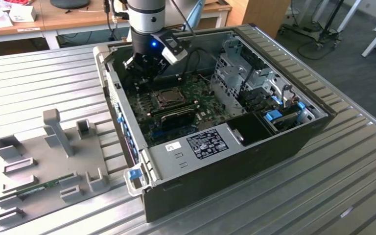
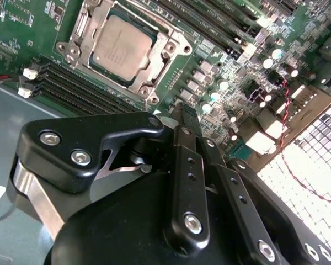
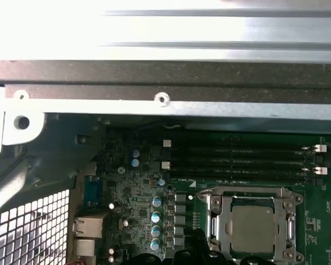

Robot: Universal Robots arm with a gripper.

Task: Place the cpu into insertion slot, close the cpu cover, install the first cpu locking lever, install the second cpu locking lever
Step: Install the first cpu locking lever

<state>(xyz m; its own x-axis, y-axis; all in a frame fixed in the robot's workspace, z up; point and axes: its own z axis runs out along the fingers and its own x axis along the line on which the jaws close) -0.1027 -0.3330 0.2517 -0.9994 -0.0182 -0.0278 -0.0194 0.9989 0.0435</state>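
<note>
Jaws over mobo, shut on nothing; cpu sits w/in cpu cover.

Points arm straight down, wrist vertical, blue light lit at the wrist. Hangs black gripper directly below, tips lowest. Shows black bolted linkages close up in second wrist view. Grips nothing, jaws shut.

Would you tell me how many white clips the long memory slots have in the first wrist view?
4 white clips: two at the slots' end near the blue capacitors, two at the opposite end. Others may lie out of frame.
</note>
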